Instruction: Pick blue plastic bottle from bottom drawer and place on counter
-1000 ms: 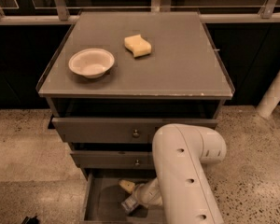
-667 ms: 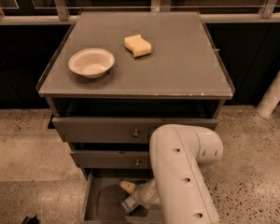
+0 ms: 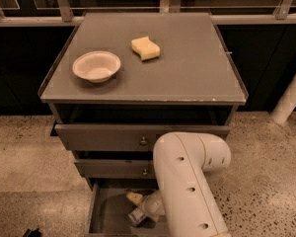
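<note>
The bottom drawer [image 3: 106, 209] is pulled open under the two upper drawers. My white arm reaches down into it, and my gripper [image 3: 142, 206] is low inside the drawer, right of its middle. A small clear bottle-like thing with a pale end, the blue plastic bottle [image 3: 137, 216], lies tilted at the gripper's tip, touching or very close to it. The arm hides most of it. The counter [image 3: 187, 68] is the flat grey top of the cabinet.
A white bowl [image 3: 96, 65] stands on the counter's left side and a yellow sponge [image 3: 145, 48] at its back middle. The top drawer [image 3: 138, 136] is slightly open. My arm's elbow [image 3: 187, 181] covers the drawer's right half. A railing runs behind the cabinet.
My arm has shifted slightly to the left. The gripper stays low in the bottom drawer at the bottle.
</note>
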Motion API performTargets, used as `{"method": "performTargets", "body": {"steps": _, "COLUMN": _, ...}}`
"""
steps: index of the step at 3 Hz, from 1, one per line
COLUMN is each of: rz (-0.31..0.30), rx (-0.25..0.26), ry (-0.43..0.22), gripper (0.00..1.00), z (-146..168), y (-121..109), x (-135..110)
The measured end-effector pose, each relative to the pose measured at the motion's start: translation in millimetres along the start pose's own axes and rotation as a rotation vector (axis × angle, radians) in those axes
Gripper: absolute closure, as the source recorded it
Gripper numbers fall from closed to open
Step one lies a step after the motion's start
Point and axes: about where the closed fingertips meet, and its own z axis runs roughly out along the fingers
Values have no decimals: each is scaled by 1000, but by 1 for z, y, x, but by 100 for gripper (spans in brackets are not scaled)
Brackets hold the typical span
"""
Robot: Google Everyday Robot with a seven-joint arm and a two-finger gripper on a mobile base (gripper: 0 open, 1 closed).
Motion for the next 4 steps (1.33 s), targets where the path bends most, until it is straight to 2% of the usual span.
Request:
{"method": "performTargets", "body": {"steps": 3, "rz": 9, "rx": 65, "ry": 35, "gripper": 0, "z": 29, "y": 0, "x": 6}}
{"method": "performTargets", "body": {"steps": 4, "rz": 9, "rx": 65, "ry": 35, "gripper": 19, "z": 29, "y": 0, "x": 6}}
